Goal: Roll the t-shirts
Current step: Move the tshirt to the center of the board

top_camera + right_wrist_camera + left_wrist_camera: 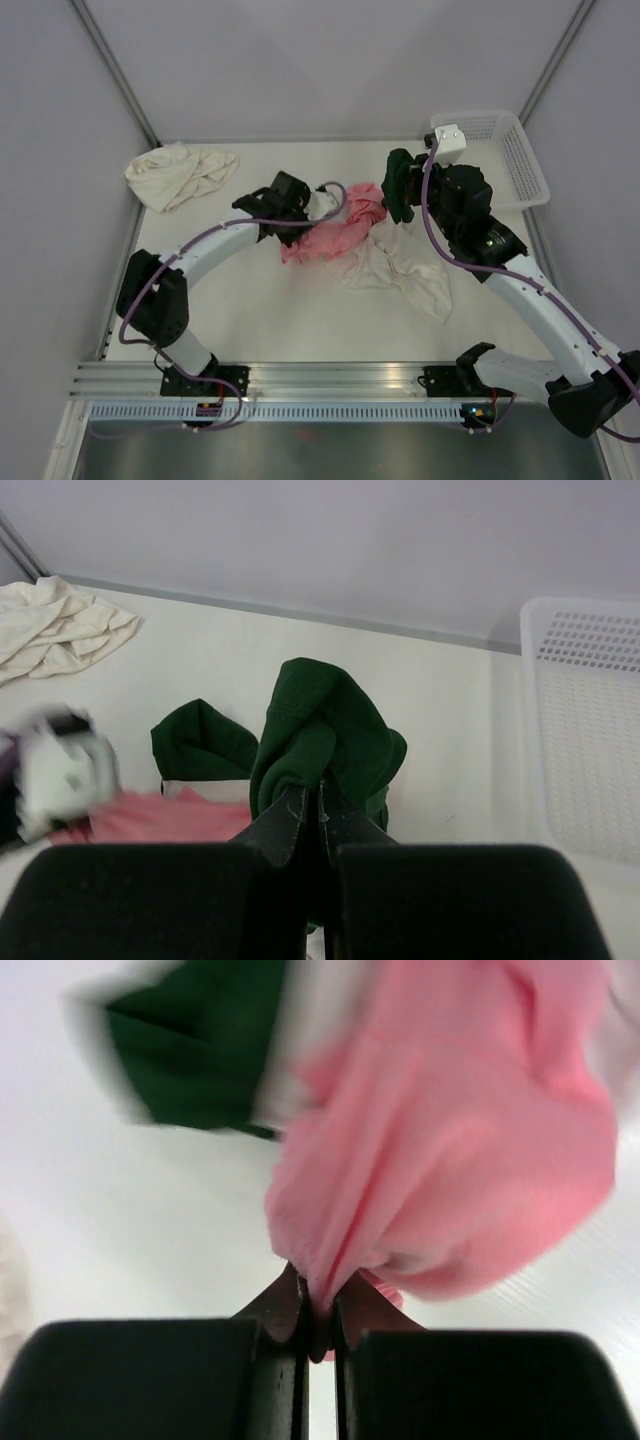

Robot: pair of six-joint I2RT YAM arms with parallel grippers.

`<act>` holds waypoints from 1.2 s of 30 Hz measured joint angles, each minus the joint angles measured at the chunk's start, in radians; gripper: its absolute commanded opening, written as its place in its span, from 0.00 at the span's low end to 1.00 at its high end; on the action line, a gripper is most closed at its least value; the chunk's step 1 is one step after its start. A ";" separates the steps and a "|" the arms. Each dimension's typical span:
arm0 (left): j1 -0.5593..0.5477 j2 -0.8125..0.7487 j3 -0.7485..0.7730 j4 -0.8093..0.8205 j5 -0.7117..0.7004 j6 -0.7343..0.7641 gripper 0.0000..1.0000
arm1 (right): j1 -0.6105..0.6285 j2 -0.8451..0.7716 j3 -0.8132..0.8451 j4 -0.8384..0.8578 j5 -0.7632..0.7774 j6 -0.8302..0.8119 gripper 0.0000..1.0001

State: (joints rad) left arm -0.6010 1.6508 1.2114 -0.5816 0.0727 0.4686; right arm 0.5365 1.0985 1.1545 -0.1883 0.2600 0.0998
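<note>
A pink t-shirt (335, 238) lies bunched at mid-table, and my left gripper (320, 1295) is shut on a fold of its cloth (450, 1160). In the top view the left gripper (340, 205) sits at the shirt's left end. My right gripper (320, 795) is shut on a dark green t-shirt (320, 720), held bunched well above the table beside the pink one. From above, the green t-shirt (400, 185) hangs at the right gripper (408, 200). A cream t-shirt (400, 270) lies crumpled under and to the right of the pink one.
Another cream t-shirt (180, 172) lies heaped at the far left corner, also seen in the right wrist view (55, 630). A white mesh basket (510, 150) stands at the far right corner (585, 720). Grey walls close in the table on three sides.
</note>
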 measured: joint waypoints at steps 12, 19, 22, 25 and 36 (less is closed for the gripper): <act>0.560 -0.092 0.879 0.158 -0.335 -0.046 0.02 | 0.000 0.013 -0.008 -0.001 0.001 0.001 0.00; 0.520 -0.017 0.918 0.334 -0.448 0.095 0.02 | 0.000 0.046 -0.009 -0.002 -0.040 0.010 0.00; 0.519 0.087 0.895 0.354 -0.492 0.122 0.02 | 0.000 0.046 -0.009 -0.002 -0.053 0.013 0.00; 0.506 0.184 0.829 0.371 -0.531 0.159 0.02 | 0.000 0.045 -0.014 -0.003 -0.061 0.016 0.00; 0.485 0.320 0.833 0.443 -0.673 0.282 0.02 | 0.000 0.038 -0.027 -0.007 -0.075 0.019 0.00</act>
State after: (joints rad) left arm -0.1158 1.9705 2.0445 -0.1390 -0.6003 0.7506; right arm 0.5365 1.1366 1.1278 -0.1951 0.1852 0.1192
